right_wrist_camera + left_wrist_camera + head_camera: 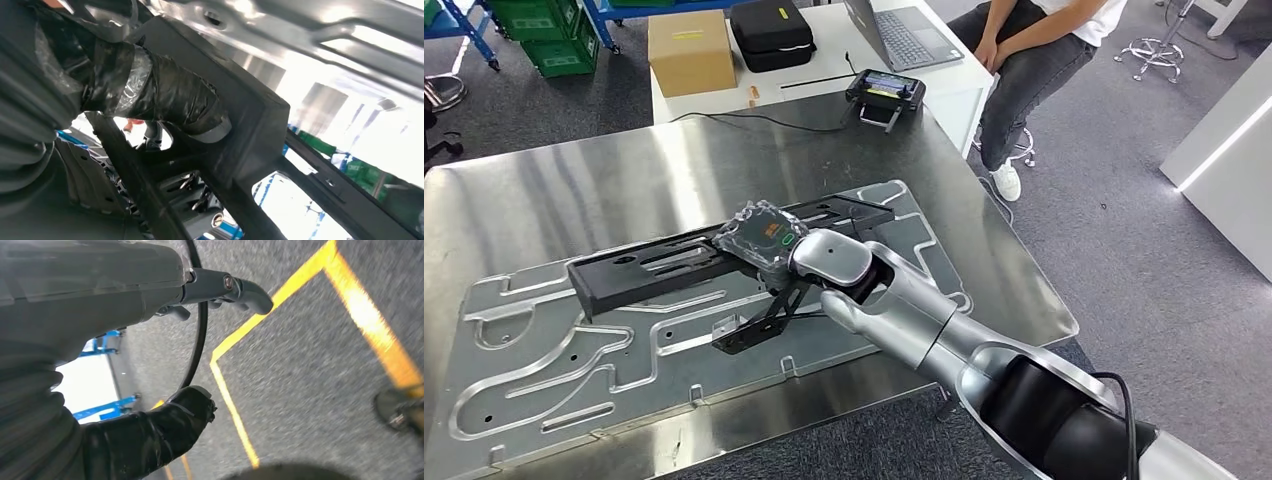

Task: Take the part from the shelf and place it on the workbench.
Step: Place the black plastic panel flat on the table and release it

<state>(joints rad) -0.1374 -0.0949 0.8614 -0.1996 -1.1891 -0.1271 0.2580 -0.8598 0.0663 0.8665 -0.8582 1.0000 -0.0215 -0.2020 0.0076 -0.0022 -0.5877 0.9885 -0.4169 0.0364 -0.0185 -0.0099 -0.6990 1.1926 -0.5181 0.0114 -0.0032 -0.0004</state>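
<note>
On a steel workbench (574,170) bearing a pressed panel (544,350), a long black part (654,262) is gripped mid-length by the right hand (769,240), apparently for balance while being set down.

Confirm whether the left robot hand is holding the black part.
No. The left robot hand hangs over the grey floor holding nothing, while the right robot hand grips the black part.

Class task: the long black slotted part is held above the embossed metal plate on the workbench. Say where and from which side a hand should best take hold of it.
Probably the middle of the long black slotted part, from above, closing across its narrow width. It is held above the embossed metal plate, long and thin, so a central hold should keep it balanced. The right hand holds it about there.
</note>
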